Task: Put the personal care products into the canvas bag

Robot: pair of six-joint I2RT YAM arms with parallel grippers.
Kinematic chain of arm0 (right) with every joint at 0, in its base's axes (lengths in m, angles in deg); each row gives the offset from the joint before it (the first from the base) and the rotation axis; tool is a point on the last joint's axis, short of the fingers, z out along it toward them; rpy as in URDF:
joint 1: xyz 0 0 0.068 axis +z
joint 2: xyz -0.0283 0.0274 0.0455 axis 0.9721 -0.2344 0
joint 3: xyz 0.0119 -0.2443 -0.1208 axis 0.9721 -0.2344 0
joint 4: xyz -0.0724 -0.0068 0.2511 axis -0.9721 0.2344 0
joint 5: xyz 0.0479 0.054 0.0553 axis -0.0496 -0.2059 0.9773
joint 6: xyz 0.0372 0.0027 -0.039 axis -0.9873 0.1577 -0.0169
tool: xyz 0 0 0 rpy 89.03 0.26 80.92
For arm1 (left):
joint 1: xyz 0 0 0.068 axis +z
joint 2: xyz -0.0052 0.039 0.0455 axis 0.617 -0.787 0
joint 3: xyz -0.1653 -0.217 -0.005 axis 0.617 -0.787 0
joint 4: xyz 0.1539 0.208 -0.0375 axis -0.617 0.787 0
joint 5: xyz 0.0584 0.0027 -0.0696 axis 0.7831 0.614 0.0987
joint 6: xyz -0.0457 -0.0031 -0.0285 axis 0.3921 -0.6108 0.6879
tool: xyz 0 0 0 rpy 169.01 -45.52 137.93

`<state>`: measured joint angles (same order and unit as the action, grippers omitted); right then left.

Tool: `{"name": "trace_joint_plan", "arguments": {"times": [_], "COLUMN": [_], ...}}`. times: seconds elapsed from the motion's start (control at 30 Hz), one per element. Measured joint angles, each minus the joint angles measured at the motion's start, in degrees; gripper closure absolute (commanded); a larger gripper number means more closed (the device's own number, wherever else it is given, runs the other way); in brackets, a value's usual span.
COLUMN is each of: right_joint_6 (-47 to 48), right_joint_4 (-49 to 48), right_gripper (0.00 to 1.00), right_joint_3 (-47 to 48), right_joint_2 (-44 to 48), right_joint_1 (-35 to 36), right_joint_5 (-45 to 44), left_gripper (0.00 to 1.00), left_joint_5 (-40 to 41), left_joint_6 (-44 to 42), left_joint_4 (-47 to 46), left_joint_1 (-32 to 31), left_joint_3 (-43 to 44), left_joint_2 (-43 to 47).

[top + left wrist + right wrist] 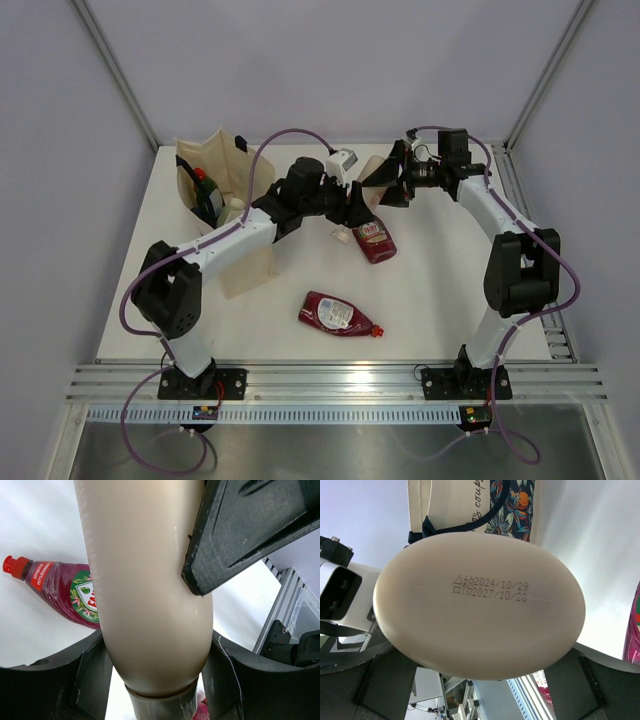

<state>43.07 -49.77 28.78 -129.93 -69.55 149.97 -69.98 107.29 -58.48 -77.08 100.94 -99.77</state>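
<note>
Beige-pink bottle (150, 580) passed between two arms above the table.
Left gripper (157, 647) clenched its neck end; right gripper (482, 655) stood spread around its base; canvas bag (250, 270) stood well apart, rear left.

This is a robotics lab test cell: a white tabletop (440, 300) boxed in by plain pale panels (330, 60) on aluminium framing (118, 72), with the left arm (232, 238) and right arm (497, 212), 2 cabled robots, bolted to a slotted rail (340, 381).

Beige-pink oval plastic bottle (150, 580) inside left gripper (357, 208): smooth, satin sheen. Dark red plastic bottle (65, 592) beside that gripper: glossy. Cream canvas bag (445, 505), apart from it: matt woven cloth.
</note>
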Motion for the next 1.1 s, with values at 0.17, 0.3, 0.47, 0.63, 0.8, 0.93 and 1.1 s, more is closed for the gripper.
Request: {"name": "trace_joint_plan", "arguments": {"times": [0.17, 0.3, 0.47, 0.63, 0.8, 0.93, 1.1], "right_joint_6": [-0.74, -1.42, -1.81, -1.7, -1.31, -1.27, -1.77], "right_joint_4": [-1.16, -1.86, -2.62, -4.44, -6.45, -8.15, -9.35], "right_gripper": [0.01, 0.01, 0.01, 0.0, 0.0, 0.0, 0.01], "right_joint_3": [0.0, 0.0, 0.22, 1.07, 1.75, 2.49, 2.69], "right_joint_2": [0.0, 0.0, 0.0, 0.0, 0.0, 0.0, 0.31], "right_joint_1": [-0.33, -0.98, -2.36, -4.17, -5.95, -6.88, -8.39], "right_joint_5": [0.0, 0.09, 1.05, 1.42, 1.05, 1.09, 1.31], "left_gripper": [1.0, 1.0, 1.0, 1.0, 1.0, 1.0, 1.0], "left_joint_5": [-0.74, -1.64, -2.75, -3.91, -6.03, -7.63, -9.05], "left_joint_6": [0.09, 0.46, 1.14, 2.71, 3.15, 4.26, 5.73], "left_joint_4": [0.24, 0.28, 0.76, 2.36, 4.92, 7.76, 10.1], "left_joint_1": [0.31, 0.61, 0.96, 1.38, 1.36, 1.46, 1.49], "left_joint_3": [0.0, 0.0, -0.28, -0.33, -0.33, -0.33, -0.33], "left_joint_2": [0.0, 0.09, 0.79, 2.14, 2.51, 2.69, 3.1]}}
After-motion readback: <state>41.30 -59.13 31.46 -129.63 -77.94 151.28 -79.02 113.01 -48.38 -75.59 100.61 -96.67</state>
